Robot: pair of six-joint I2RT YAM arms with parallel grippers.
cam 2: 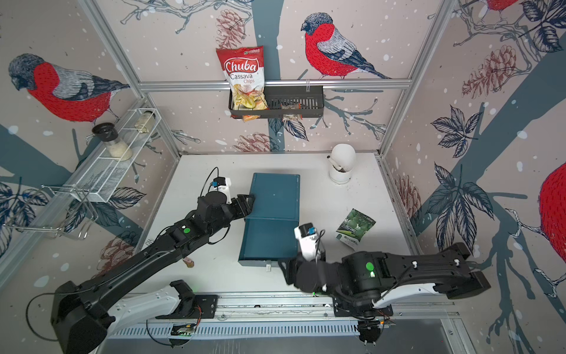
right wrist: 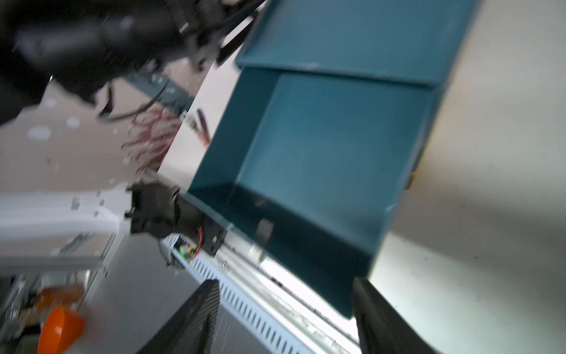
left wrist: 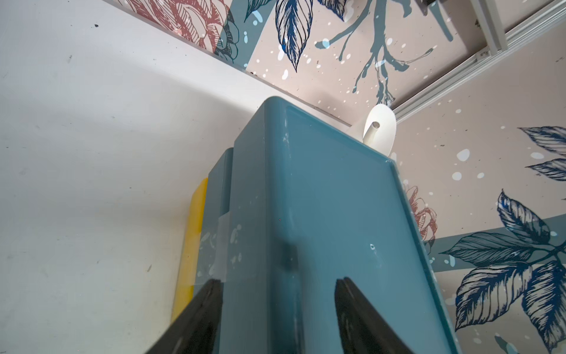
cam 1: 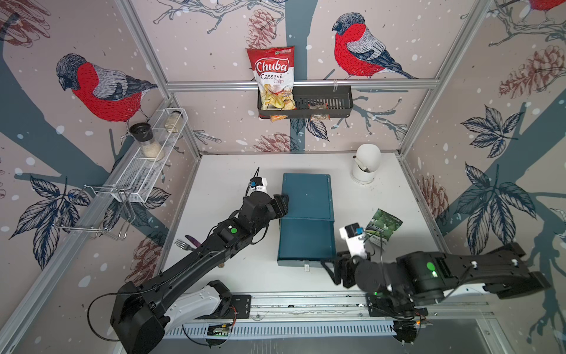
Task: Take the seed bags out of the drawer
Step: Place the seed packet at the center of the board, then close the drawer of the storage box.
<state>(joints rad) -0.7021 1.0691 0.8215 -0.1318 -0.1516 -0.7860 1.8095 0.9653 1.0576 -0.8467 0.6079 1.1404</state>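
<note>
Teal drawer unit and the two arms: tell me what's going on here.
The teal drawer is pulled out and looks empty. One green-and-white seed bag lies on the table to its right. The left pincer straddles the cabinet edge; a clamp can't be confirmed. The right pincer is open and empty by the drawer's front corner.

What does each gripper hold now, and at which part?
Right gripper: nothing, jaws open. Left gripper straddles a side edge of the cabinet; a firm grip cannot be told.

Drawer point(right wrist: 321, 147) blurred; right hand point(right wrist: 284, 281) partly cropped
</note>
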